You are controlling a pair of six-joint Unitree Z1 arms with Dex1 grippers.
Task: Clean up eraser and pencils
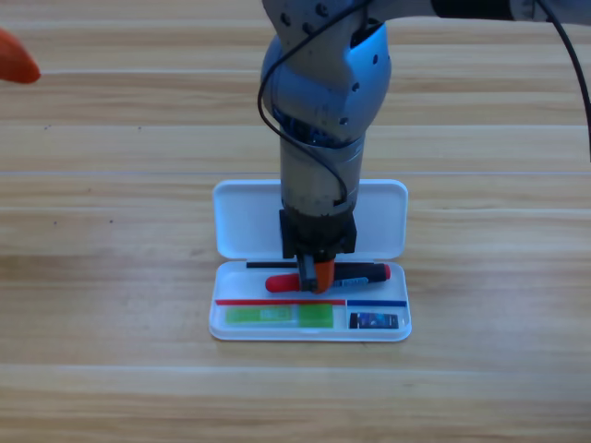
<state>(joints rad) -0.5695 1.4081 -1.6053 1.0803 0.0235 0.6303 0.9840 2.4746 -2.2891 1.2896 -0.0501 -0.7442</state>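
The white case (242,221) lies open, its lid toward the back and its tray toward the front. In the tray's long upper slot rests the red-and-black pencil (365,273), pointing left to right. My right gripper (316,275) points straight down on the middle of this pencil and hides that part. The light green pencil (277,316) lies in the front left compartment. To its right, the small dark eraser (374,320) sits in the front right compartment.
Only an orange tip of my left gripper (14,57) shows, at the picture's top left edge. The right arm's grey body (323,101) rises over the case lid and hides its middle. The case rests on the wooden table (111,277).
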